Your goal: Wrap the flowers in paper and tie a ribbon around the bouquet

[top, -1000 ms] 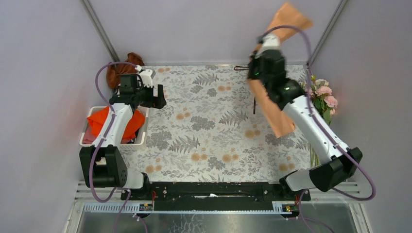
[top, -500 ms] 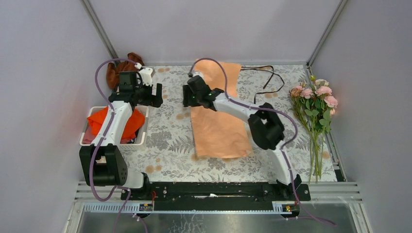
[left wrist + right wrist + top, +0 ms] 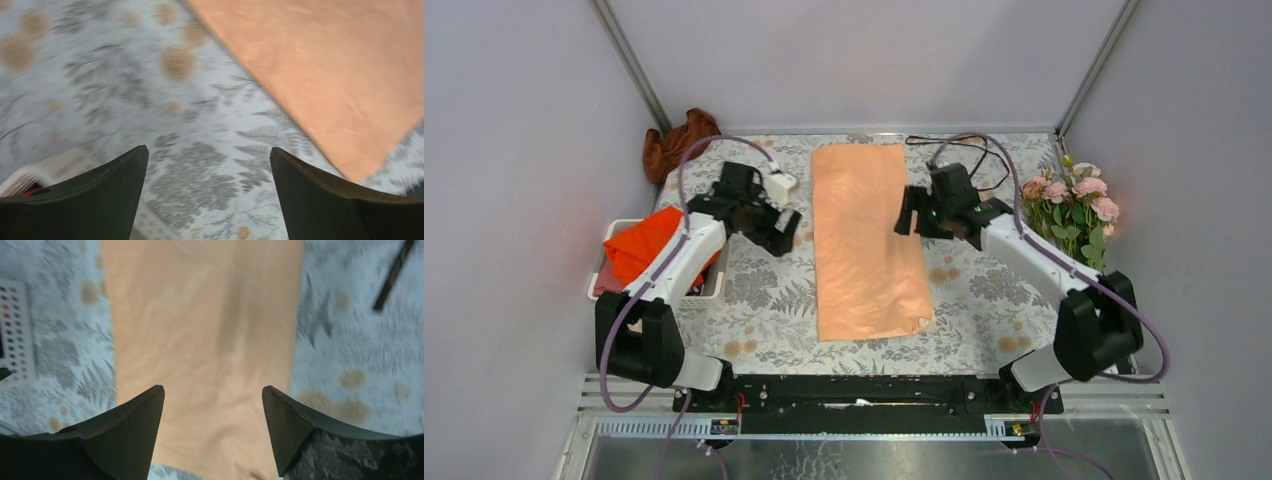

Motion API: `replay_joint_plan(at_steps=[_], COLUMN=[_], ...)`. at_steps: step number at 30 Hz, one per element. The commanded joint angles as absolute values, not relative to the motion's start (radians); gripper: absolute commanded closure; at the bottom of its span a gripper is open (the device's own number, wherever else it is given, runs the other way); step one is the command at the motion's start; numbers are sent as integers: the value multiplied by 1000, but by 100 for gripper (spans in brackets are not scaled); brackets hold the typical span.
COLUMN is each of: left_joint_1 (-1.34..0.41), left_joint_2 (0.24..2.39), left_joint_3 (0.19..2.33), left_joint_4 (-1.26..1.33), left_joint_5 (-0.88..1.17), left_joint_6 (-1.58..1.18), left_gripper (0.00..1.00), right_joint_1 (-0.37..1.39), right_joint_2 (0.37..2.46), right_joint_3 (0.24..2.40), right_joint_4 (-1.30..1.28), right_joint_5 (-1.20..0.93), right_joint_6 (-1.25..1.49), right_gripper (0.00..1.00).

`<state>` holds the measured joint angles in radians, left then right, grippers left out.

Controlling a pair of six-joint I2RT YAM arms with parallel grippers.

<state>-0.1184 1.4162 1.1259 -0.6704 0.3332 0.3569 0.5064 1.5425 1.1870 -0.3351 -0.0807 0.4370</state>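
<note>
The peach-orange paper (image 3: 867,240) lies flat along the middle of the table, nothing holding it. My right gripper (image 3: 907,222) hovers open at the sheet's right edge; the right wrist view shows the paper (image 3: 205,330) under the right gripper (image 3: 212,390), its jaws wide apart. My left gripper (image 3: 786,232) is open just left of the sheet, over the patterned cloth. In the left wrist view the paper (image 3: 325,65) lies ahead and to the right of the left gripper (image 3: 209,152). The flowers (image 3: 1069,205) lie along the right edge. The dark ribbon (image 3: 921,141) lies at the back; a piece of ribbon (image 3: 392,275) shows in the right wrist view.
A white basket (image 3: 599,285) holding a bright orange cloth (image 3: 649,250) stands at the left edge, under the left arm. A brown cloth (image 3: 674,140) is bunched in the back left corner. Purple cables loop off both arms. Walls and frame posts close in the table.
The right arm swung the paper down from the back right, laid it flat mid-table, let go and drew back to its right edge. The left gripper moved right toward the sheet.
</note>
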Motion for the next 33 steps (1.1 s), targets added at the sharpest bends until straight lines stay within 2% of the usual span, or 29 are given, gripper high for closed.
replay_joint_plan(at_steps=[1,4,7,11,18,30,33], left_joint_1=[-329,-445,-505,-530,-547,-549,-548], left_joint_2=[1402,1410,1430,1463,1508,1483,1479], left_joint_3=[1067,1038,1013,978,953,947,948], left_joint_4=[-758,-748,-717,-659,-614,-607,-609], left_joint_5=[381,364,346,312,244,249,249], left_joint_6=[428,433,419,406,390,391,390], left_gripper=[1,1,1,1,1,1,1], right_joint_1=[514,514,513,514,513,514,514], right_joint_2=[1404,1310,1230,1166,1145,1181,1182], right_joint_3=[973,870,751,589,507,468,468], right_joint_4=[-444,-528,-549,-446,-320,-247,-259], right_joint_5=[-158,-165,-204,-291,-268,-246,-235], right_joint_6=[499,554,633,752,831,853,856], right_gripper=[23,30,32,40,49,48,44])
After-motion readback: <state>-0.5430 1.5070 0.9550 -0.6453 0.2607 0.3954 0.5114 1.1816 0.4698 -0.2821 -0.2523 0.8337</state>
